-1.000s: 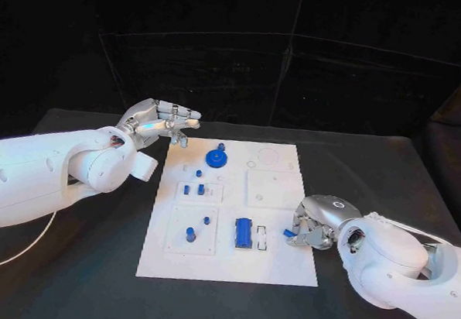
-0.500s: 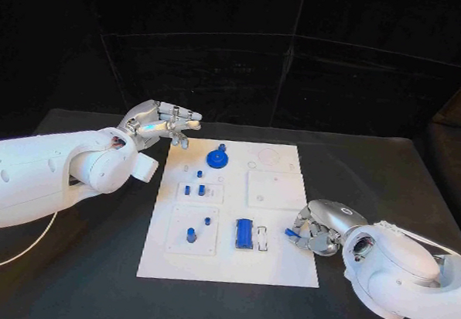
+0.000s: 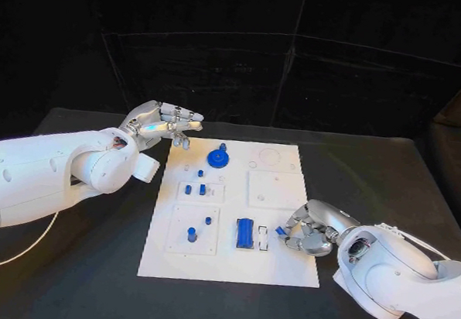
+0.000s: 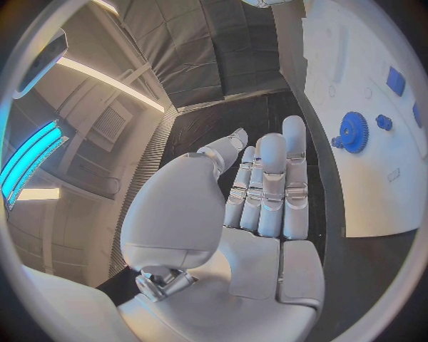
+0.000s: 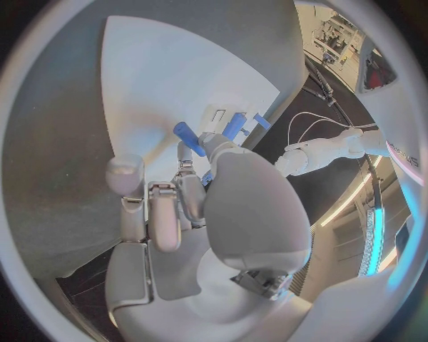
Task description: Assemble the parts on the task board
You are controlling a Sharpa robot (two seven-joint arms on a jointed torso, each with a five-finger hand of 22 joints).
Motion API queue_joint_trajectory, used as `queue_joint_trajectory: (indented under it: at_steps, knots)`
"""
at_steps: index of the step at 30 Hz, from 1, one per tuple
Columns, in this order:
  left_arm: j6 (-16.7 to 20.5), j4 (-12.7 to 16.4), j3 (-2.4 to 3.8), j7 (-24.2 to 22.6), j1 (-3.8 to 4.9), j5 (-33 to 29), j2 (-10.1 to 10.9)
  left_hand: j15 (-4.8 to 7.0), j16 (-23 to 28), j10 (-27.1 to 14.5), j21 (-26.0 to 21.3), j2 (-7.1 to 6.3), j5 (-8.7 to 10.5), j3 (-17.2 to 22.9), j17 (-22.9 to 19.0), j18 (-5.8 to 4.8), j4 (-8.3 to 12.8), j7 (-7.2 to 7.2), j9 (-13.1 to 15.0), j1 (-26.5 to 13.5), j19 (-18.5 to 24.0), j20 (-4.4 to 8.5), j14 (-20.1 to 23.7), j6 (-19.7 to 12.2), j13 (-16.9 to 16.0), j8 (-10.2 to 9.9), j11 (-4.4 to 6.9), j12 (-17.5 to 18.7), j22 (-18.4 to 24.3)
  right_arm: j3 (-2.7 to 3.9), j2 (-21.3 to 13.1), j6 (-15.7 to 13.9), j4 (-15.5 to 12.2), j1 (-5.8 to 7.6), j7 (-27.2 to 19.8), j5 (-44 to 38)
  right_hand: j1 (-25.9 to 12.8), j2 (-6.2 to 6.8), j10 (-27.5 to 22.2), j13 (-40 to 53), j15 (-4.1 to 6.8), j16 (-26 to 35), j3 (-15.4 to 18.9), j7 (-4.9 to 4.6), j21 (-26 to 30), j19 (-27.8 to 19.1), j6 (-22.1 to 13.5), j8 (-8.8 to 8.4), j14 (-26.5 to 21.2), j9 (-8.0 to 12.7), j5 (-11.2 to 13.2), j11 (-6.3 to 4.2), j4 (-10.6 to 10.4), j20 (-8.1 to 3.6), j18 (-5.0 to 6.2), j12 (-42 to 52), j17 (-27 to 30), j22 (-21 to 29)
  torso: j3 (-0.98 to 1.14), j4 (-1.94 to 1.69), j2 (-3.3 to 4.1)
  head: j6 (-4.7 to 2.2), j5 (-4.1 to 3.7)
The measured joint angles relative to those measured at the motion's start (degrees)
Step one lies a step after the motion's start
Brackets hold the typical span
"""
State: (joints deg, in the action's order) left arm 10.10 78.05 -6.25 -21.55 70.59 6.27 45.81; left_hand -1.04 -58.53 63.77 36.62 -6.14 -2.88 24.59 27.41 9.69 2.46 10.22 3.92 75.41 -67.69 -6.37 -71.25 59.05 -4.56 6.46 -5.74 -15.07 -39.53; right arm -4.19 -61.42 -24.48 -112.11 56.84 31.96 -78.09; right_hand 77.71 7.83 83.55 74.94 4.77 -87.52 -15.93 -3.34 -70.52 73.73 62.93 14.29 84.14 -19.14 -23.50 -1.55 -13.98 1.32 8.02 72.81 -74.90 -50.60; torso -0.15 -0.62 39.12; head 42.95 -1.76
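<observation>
Head view, nearest first: the right hand sits low at the right edge of the board, fingers curled, pinching a small blue part at their tips. In the right wrist view the same part shows as a short blue bar sticking out past the fingertips over the white board, so this hand is holding it. Just beside that hand on the board lies a long blue block, upright in the picture, with a small white slot at its right side. To its left a square plate carries two small blue pegs, one near its centre and one toward its upper right. Further up, a smaller plate holds two short blue pins, with a third on the board just above it. Right of it is a plain white square recess. Near the far end of the board lies a blue gear with a small blue knob just above it, and to its right are faint round outlines. Farthest off, the left hand hovers above the table beside the board's far left corner, well apart from the parts. The left wrist view shows its fingers straight and close together with nothing in them, the gear beyond them on the board.
</observation>
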Motion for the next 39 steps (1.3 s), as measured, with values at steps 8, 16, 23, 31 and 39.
queue_joint_trajectory:
  at_steps: [8,16,23,31,39]
  knots:
    - [-0.4,0.0,-0.03,0.0,0.00,0.0,0.0,0.00,0.0,0.0,0.0,0.00,0.00,0.0,-0.1,0.00,0.0,0.00,0.0,0.0,0.0,0.00,0.0,0.0,0.0,0.0,0.00,0.0,0.0,-0.01,1.7,0.0,1.1,0.00,-0.1,2.8,-3.6,0.76,0.4,0.0,-0.01,0.0,0.2,0.34,0.0,0.0,0.9,0.01,0.0,-1.6,-3.4,0.02,-0.5,0.00,0.00,0.0,0.0,-0.1,-0.01,0.00,0.03,0.05,0.00]
    - [-0.7,0.1,-0.04,0.0,0.00,0.0,0.0,0.00,0.0,0.0,0.0,0.00,0.00,0.0,-0.1,0.00,0.0,0.00,0.0,0.0,0.0,0.00,0.0,0.0,0.0,0.0,0.00,0.0,0.0,-0.01,3.5,0.3,2.0,0.00,0.4,4.6,-5.5,0.91,0.4,0.0,-0.01,0.0,1.6,0.55,0.0,0.0,1.5,0.37,0.0,-2.0,-5.9,0.01,-1.1,0.00,0.00,0.2,0.0,-0.1,-0.01,0.01,0.04,0.12,0.24]
    - [-0.8,0.1,-0.04,0.1,0.00,0.0,0.0,0.00,0.0,0.0,0.0,0.00,0.00,0.0,-0.1,0.00,0.0,0.00,0.0,0.0,0.0,0.00,0.0,0.0,0.0,0.0,0.00,0.0,0.0,-0.01,4.7,0.3,2.5,0.00,0.9,5.3,-6.3,0.75,0.4,0.0,-0.02,0.0,2.3,0.86,0.0,0.2,1.8,0.58,0.0,-2.2,-6.7,0.01,-1.2,-0.21,0.00,0.4,0.0,-0.1,0.03,0.05,0.04,0.25,0.49]
    - [-0.9,0.1,-0.04,0.1,0.00,0.0,0.0,0.00,0.0,0.0,0.0,0.00,0.00,0.0,-0.1,0.00,0.0,0.00,0.0,0.0,0.0,0.00,0.0,0.0,0.0,0.0,0.00,0.0,0.0,-0.01,5.6,0.3,2.8,0.00,1.0,5.7,-6.3,0.75,0.4,0.0,0.17,0.0,2.3,0.88,0.0,0.2,1.8,0.58,-0.2,-2.3,-6.9,0.02,-1.2,-0.21,0.00,0.4,0.0,-0.1,0.05,0.13,0.04,0.36,0.62]
    - [-0.9,0.2,-0.05,0.2,0.00,0.0,0.0,0.00,0.0,0.0,0.0,0.00,0.00,0.0,-0.1,0.00,0.0,0.00,0.0,0.0,0.0,0.00,0.0,0.0,0.0,0.0,0.00,0.0,0.0,-0.01,6.1,0.3,3.2,0.00,1.4,5.7,-7.7,0.67,0.4,0.0,0.16,0.0,3.8,0.71,0.0,0.2,2.0,0.81,-0.2,-2.5,-7.0,0.02,-1.5,-0.21,0.00,0.4,0.0,-0.1,0.03,0.10,0.02,0.40,0.62]
